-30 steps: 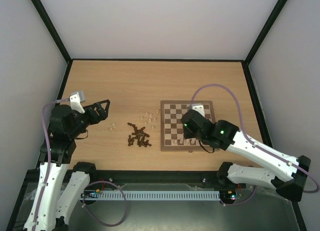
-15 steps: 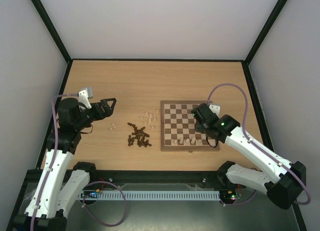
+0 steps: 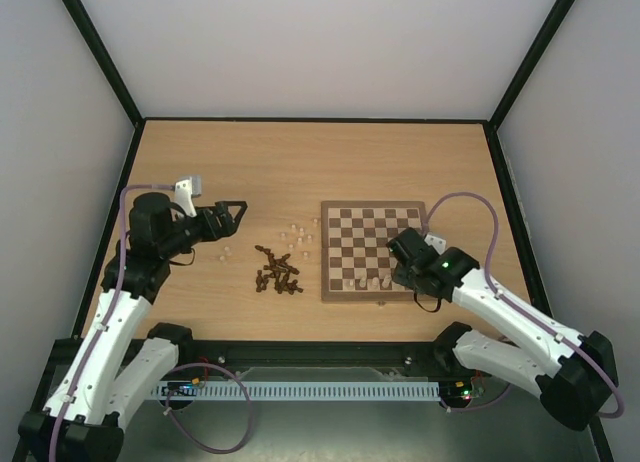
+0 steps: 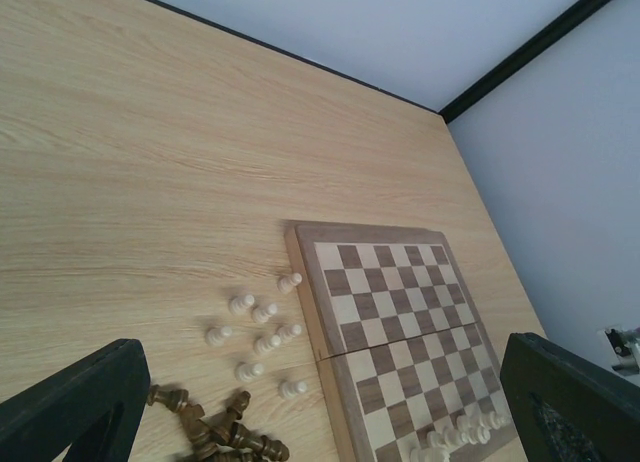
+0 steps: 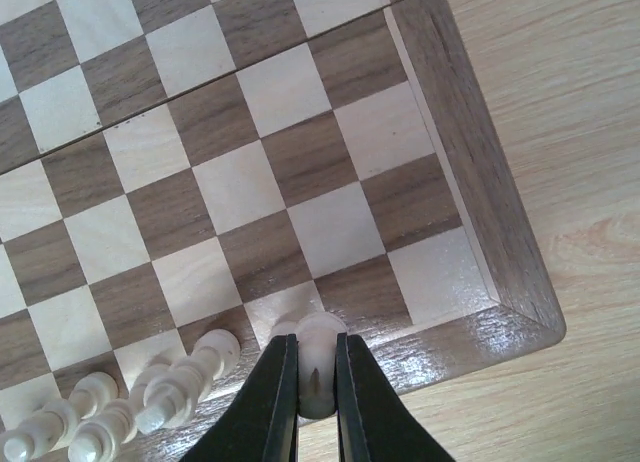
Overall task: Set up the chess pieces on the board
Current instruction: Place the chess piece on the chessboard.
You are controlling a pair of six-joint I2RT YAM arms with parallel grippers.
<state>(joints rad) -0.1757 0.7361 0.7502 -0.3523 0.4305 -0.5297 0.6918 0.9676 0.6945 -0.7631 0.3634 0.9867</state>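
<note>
While my right gripper [image 5: 316, 360] clamps a pale piece [image 5: 318, 332] at the board [image 3: 370, 232] near-right corner and my left gripper [image 3: 235, 220] hangs wide apart, I count few placed pieces [image 3: 368, 281] on the near row, with loose pale pieces [image 3: 298, 235] and dark pile [image 3: 277, 273] left of it.

Soft, even light fills my overhead view, and only faint, short shadows fall on the table [image 3: 300, 162]. At my right wrist, a glossy sheen glares off the near corner of the board [image 5: 470, 222] frame. My left wrist view is rather dim and slightly soft.
</note>
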